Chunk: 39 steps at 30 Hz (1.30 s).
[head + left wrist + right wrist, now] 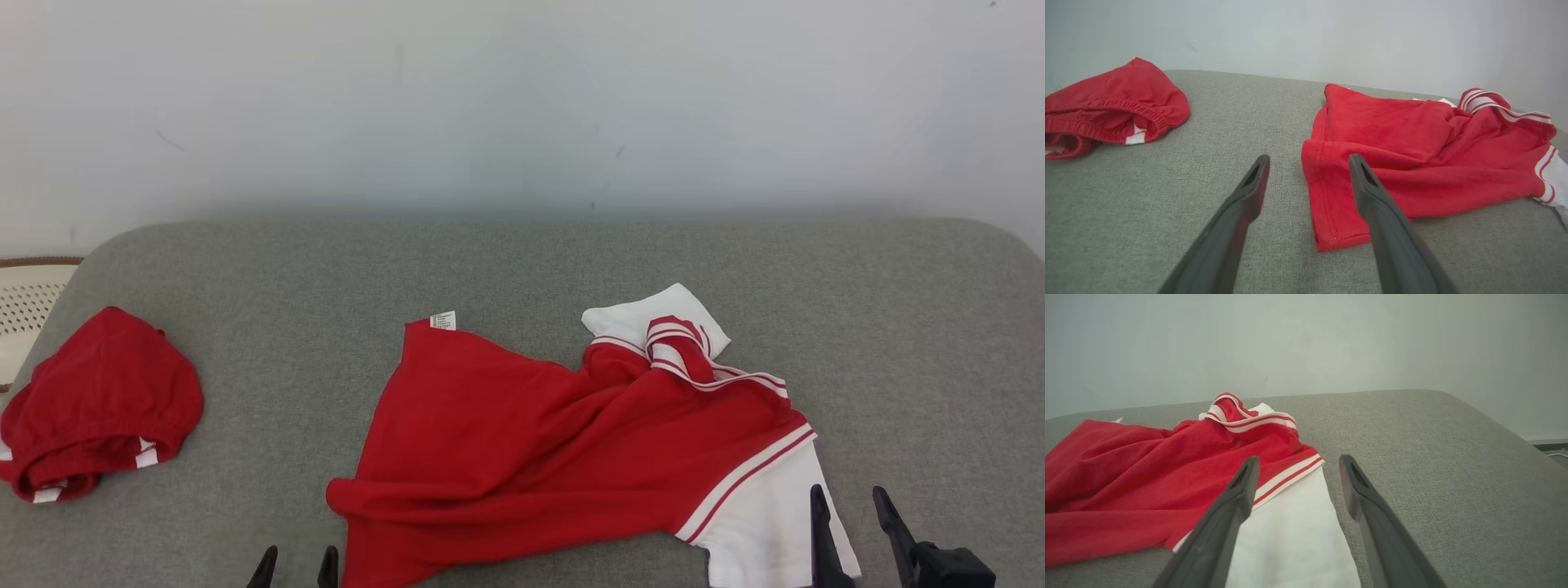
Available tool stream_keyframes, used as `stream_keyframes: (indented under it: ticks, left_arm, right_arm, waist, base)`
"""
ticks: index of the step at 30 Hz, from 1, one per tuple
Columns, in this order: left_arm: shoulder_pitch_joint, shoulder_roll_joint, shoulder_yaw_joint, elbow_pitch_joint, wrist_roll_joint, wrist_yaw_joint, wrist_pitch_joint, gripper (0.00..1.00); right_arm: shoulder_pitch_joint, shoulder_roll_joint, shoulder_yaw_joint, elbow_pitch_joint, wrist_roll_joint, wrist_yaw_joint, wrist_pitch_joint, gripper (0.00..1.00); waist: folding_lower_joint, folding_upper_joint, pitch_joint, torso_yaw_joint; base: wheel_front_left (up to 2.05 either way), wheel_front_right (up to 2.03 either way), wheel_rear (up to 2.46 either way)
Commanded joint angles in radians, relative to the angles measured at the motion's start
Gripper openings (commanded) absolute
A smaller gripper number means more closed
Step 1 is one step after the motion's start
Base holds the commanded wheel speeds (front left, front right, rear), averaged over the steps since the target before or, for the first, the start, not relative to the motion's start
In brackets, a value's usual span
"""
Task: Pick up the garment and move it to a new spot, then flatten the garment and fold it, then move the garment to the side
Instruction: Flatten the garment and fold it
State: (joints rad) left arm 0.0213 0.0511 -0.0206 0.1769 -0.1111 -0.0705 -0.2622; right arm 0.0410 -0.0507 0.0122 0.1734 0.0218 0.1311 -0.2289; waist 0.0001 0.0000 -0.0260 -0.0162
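Observation:
The garment is a red shirt with white sleeves and striped trim, lying crumpled on the grey cushion. My left gripper stands open at the shirt's near left hem, empty. In the left wrist view the left gripper straddles the red hem corner of the garment without touching it. My right gripper is open over the white sleeve's edge. In the right wrist view the right gripper hovers above the white sleeve of the garment.
A second red garment lies bunched at the cushion's left, also seen as the red bundle in the left wrist view. A pale perforated object sits past the left edge. A white wall rises behind. The cushion edge drops off at the right.

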Motion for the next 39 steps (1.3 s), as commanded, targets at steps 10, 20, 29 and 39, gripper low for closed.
stream_keyframes:
  ticks: [10, 20, 29, 39]
  left_arm:
    - [-0.103, 0.001, -0.063, 0.253, -0.052, -0.044, -0.004, 1.0]
    - [-0.148, 0.0, -0.107, 0.335, -0.083, -0.056, -0.004, 1.0]
    - [-0.192, 0.0, -0.12, 0.402, -0.106, -0.057, -0.004, 0.29]
    - [-0.135, 0.0, -0.132, 0.357, -0.096, -0.052, -0.004, 0.0]
  right_arm:
    - [-0.069, 0.0, -0.065, 0.213, -0.021, 0.0, 0.034, 1.0]
    - [-0.145, 0.001, -0.09, 0.404, -0.023, 0.0, 0.027, 1.0]
    - [-0.224, 0.003, -0.075, 0.579, -0.007, 0.0, 0.015, 0.35]
    - [-0.209, 0.002, -0.045, 0.606, 0.067, 0.0, -0.023, 0.0]
  waist:
    - [-0.0001, 0.0, 0.037, -0.008]
    - [-0.0001, 0.0, 0.071, -0.025]
    - [-0.0001, 0.0, 0.065, -0.03]
    - [-0.0001, 0.0, 0.028, -0.022]
  base:
    - [0.0, 0.0, 0.0]
    - [0.0, 0.0, 0.0]
    - [0.0, 0.0, 0.0]
    - [0.0, 0.0, 0.0]
